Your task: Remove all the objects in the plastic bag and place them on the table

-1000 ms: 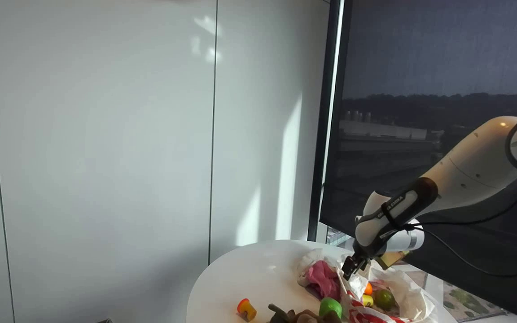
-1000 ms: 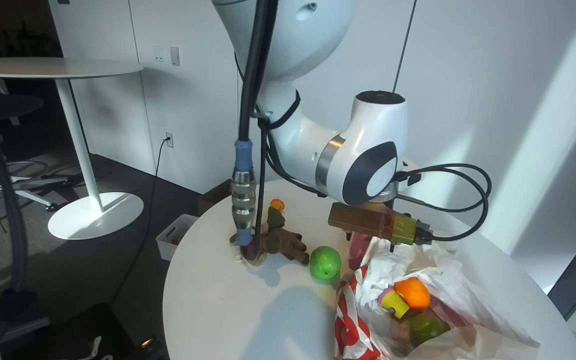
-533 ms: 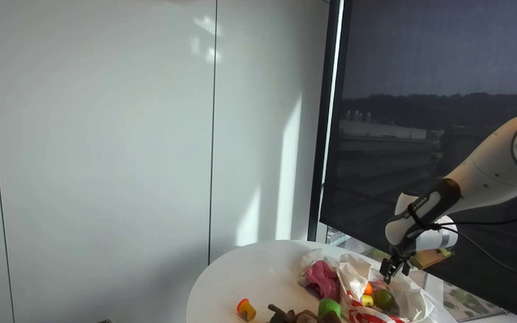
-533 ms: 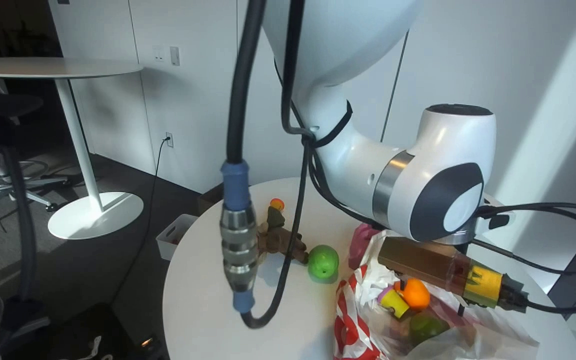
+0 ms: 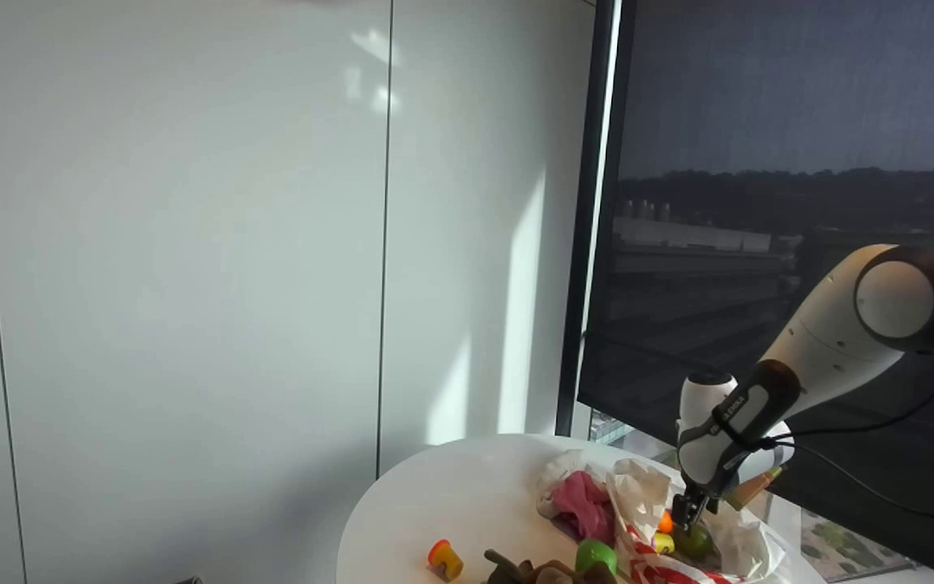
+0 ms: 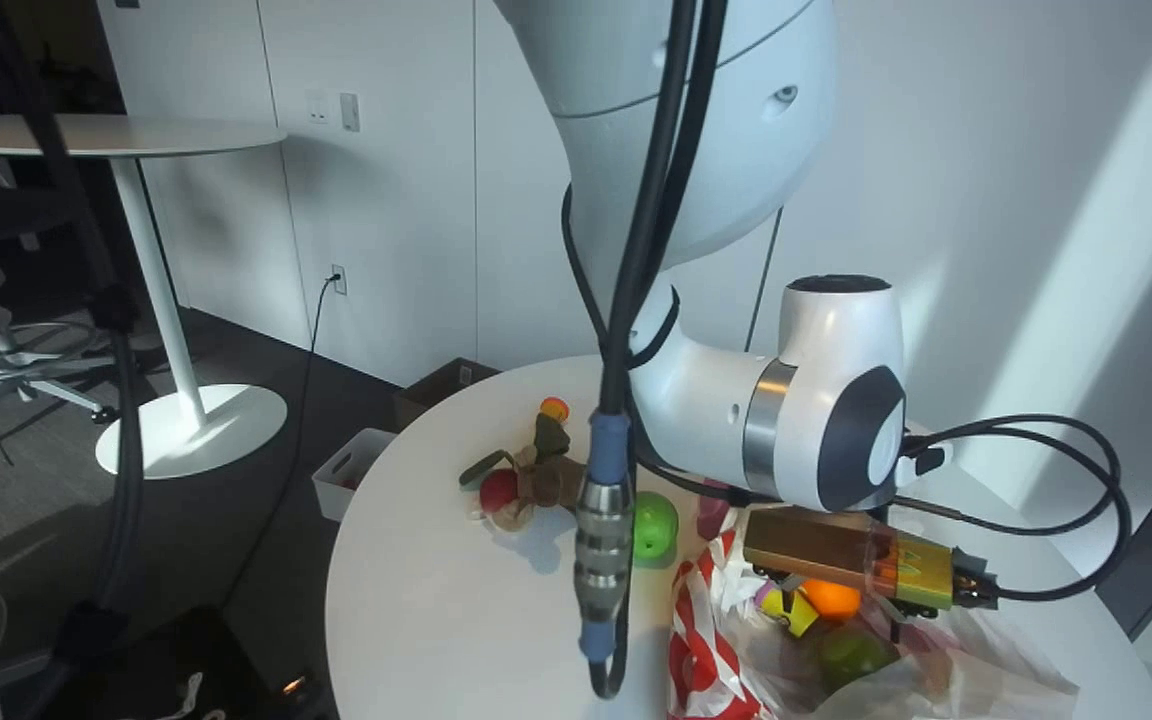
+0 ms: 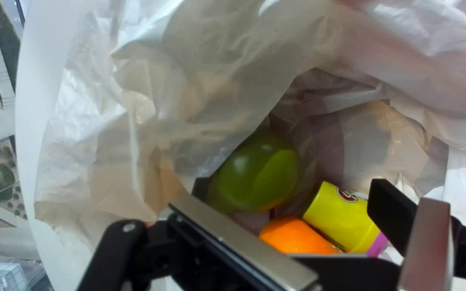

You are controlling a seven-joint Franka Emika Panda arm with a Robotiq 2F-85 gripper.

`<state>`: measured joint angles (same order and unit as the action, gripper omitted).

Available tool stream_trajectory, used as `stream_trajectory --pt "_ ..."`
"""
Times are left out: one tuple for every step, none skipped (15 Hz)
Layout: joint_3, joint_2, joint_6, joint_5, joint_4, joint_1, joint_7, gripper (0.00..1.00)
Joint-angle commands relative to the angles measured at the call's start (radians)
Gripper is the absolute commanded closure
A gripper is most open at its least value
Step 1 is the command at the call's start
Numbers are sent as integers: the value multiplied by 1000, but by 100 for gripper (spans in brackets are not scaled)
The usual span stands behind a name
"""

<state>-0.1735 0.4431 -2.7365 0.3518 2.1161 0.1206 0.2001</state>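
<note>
The crinkled plastic bag (image 7: 225,81), whitish with red marks, lies open on the round white table (image 6: 416,600). Inside it are a green fruit (image 7: 257,178), an orange fruit (image 7: 293,236) and a yellow tub (image 7: 334,216) with a purple lid. My gripper (image 7: 295,202) is open over them, pointing into the bag, with nothing held; the orange is partly hidden by it. Outside the bag on the table are a green apple (image 6: 654,525), a pink cloth-like piece (image 5: 584,504), a brown plush toy (image 6: 536,485) and a yellow tub with orange lid (image 5: 444,560).
The bag's loose film (image 7: 136,121) rises around the opening near my fingers. A brown-and-yellow box (image 6: 836,550) with a cable is mounted on the wrist. A thick cable (image 6: 604,540) hangs from the arm. A dark window blind (image 5: 759,324) stands behind the table.
My gripper has moved from beside the pink piece at the bag's edge to over the bag's opening, then lower and slightly back. The objects have not moved.
</note>
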Motion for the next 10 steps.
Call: stream_trajectory --pt "-11 99 12 10 -117 -13 -3 0" --pt "-6 119 19 -3 -139 -4 5 0" --pt "1 139 26 -16 -158 8 12 0" --pt "4 158 30 -26 -176 16 12 0" --pt "10 174 37 -40 -191 27 16 0" --pt "16 189 42 -54 -203 38 20 0" --pt "24 200 47 -68 -211 49 25 0" --pt "30 210 51 -82 -219 58 25 0" --pt "38 218 53 -97 -225 68 29 0" --pt "43 222 50 -104 -225 71 32 0"
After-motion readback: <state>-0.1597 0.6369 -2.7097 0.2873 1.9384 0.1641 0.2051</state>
